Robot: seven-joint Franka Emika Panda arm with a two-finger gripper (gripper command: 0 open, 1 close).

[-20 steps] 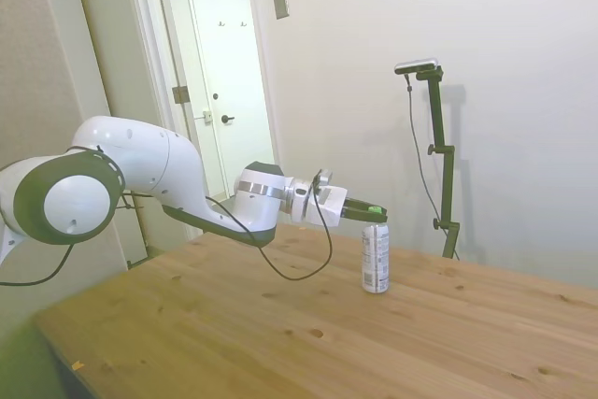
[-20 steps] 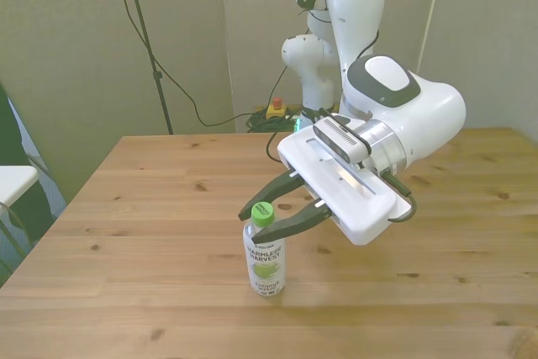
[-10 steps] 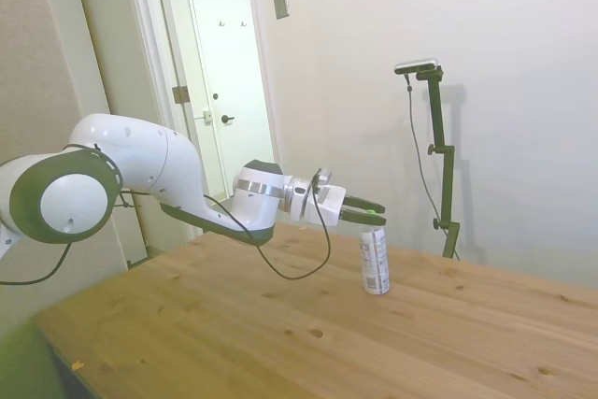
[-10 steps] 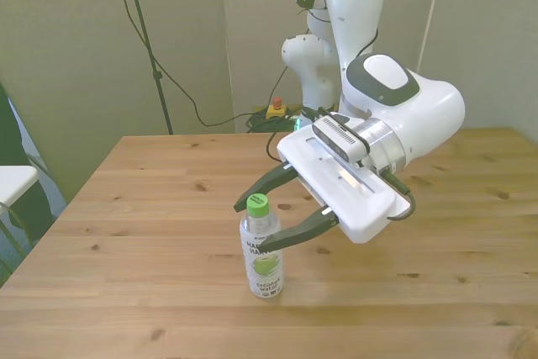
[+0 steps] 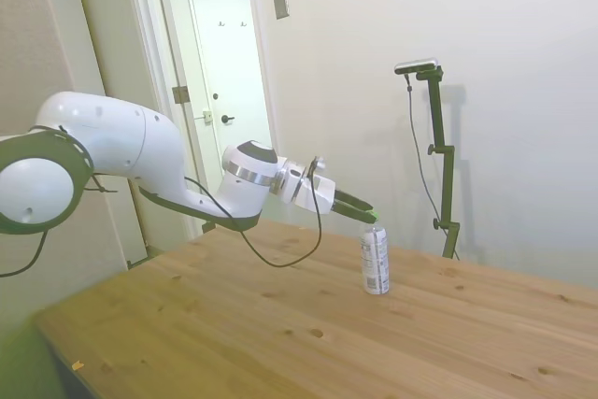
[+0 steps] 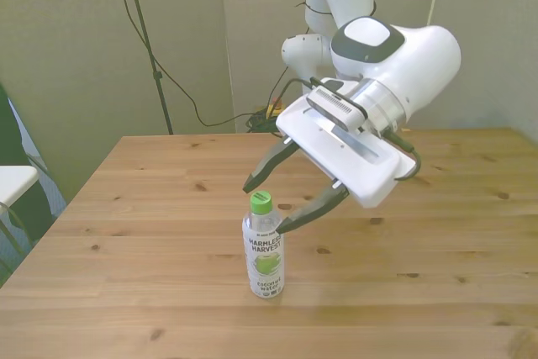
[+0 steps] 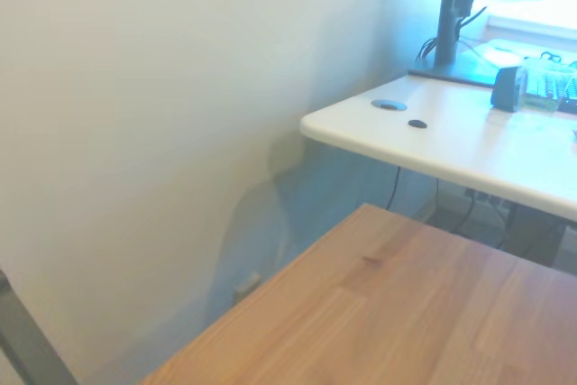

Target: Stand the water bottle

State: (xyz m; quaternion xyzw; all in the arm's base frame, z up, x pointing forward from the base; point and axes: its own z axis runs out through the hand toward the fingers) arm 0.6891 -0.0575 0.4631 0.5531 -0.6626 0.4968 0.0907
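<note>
We see the bottle [image 6: 264,244] standing upright on the counter [image 6: 126,241], green cap up, label facing the front camera. The gripper [image 6: 277,204] hangs just above and behind the cap, its fingers [image 6: 311,211] spread apart and touching nothing; one fingertip sits to the front view's left of the cap, the other to its right and slightly lower. From the side, the gripper [image 5: 366,212] slopes down toward the cap of the bottle [image 5: 375,260], with the tips just over it.

Nothing else stands on the wood near the bottle, and nothing lies between it and the fingers. A black cable [image 5: 280,254] loops from the arm [image 5: 112,151] down below the wrist, hanging above the counter [image 5: 234,324] without clearly touching it.

The counter is pale knotty planks. The side view gives us a plain light wall and a white door [image 5: 224,91] behind the arm (the door shows a dark handle). The front view instead shows a dull wall, cables and the arm's base [image 6: 311,56] behind the far edge.

The wrist view misses the bottle altogether: it shows a corner of the counter [image 7: 406,313], a bare wall, and beyond it a white desk [image 7: 469,146] with small blurred things on top that we cannot identify.
</note>
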